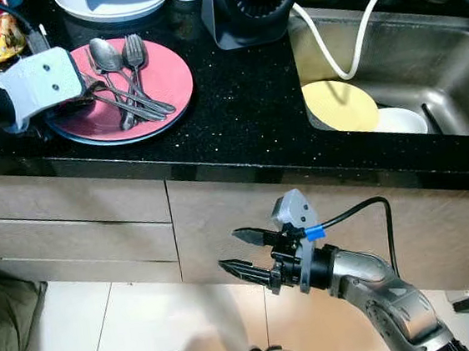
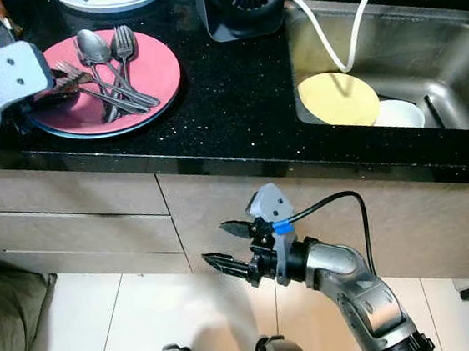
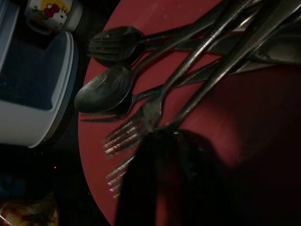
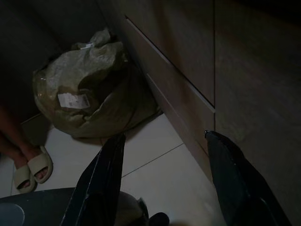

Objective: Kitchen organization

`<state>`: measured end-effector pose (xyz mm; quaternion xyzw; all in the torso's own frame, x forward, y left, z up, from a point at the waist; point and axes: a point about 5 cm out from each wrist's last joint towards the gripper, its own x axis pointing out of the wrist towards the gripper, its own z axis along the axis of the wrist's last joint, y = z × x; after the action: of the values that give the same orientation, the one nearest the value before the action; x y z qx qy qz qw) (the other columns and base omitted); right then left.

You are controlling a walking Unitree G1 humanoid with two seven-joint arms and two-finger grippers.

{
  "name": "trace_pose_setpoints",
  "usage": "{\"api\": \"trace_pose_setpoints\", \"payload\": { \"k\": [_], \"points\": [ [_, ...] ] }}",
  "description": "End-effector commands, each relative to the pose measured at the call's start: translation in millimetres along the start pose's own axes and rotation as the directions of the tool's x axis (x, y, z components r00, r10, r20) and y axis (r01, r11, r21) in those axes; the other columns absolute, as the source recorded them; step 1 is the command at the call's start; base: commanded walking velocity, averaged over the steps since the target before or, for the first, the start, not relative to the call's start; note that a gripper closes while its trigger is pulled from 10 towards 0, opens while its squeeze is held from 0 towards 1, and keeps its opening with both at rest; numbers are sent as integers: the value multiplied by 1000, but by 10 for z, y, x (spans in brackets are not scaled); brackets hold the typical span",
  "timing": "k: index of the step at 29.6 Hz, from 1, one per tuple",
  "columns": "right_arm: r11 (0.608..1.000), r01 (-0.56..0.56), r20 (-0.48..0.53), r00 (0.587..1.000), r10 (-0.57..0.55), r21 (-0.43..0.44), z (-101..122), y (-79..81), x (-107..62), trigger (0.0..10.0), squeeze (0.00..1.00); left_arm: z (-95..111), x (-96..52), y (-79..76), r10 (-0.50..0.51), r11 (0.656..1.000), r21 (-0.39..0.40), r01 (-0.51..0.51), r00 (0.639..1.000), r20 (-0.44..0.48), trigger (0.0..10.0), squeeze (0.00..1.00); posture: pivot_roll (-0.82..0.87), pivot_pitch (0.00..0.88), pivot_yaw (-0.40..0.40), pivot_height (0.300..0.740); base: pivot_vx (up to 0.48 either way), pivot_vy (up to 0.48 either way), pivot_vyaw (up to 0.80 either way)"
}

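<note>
Clearly the left gripper [image 3: 155, 141] has its jaws pressed together over the cutlery [image 1: 124, 78] heaped on the pink plate [image 1: 166, 82] near the worktop's [image 1: 245, 116] front edge — seemingly to lift a fork. The right gripper [image 1: 244, 252] hangs spread before the cabinets — idle.

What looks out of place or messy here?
Steel forks and spoons lie crisscrossed in a loose heap on the round pink plate, handles pointing different ways. The left tool is at the heap. A white hose dangles into the steel sink.
</note>
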<state>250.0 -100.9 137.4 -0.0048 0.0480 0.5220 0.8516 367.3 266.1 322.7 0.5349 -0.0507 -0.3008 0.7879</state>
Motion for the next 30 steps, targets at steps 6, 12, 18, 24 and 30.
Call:
{"api": "trace_pose_setpoints", "payload": {
  "k": [6, 12, 18, 24, 30],
  "points": [
    [1000, 27, -4, 1000, -27, 3, -10, -17, -27, 10000, 0, -70, 117, -181, -59, 998, -5, 59, 998, -30, 0, 0, 30, 230, -54, 740, 0, 0, 0],
    [999, 54, 9, 998, -54, -1, 9, -48, -27, 10000, 0, -55, 131, -162, 3, 1000, -8, -3, 1000, -5, 0, 0, 30, 226, -53, 740, 0, 0, 0],
    [998, 65, 29, 997, -65, -3, 42, -76, -10, 10000, 0, 223, 132, 14, 73, 992, -121, -45, 969, 234, 0, 0, 32, 220, -56, 740, 0, 0, 0],
    [998, 63, 36, 997, -63, -5, 57, -96, 0, 10000, 0, 408, 65, 142, 92, 992, -109, -58, 937, 338, 0, 0, 40, 211, -66, 740, 0, 0, 0],
    [998, 56, 37, 998, -56, -12, 61, -105, 28, 10000, 0, 437, 8, 155, 63, 996, -74, -39, 937, 343, 549, 0, 53, 199, -71, 740, 0, 0, 0]
  ]
}}
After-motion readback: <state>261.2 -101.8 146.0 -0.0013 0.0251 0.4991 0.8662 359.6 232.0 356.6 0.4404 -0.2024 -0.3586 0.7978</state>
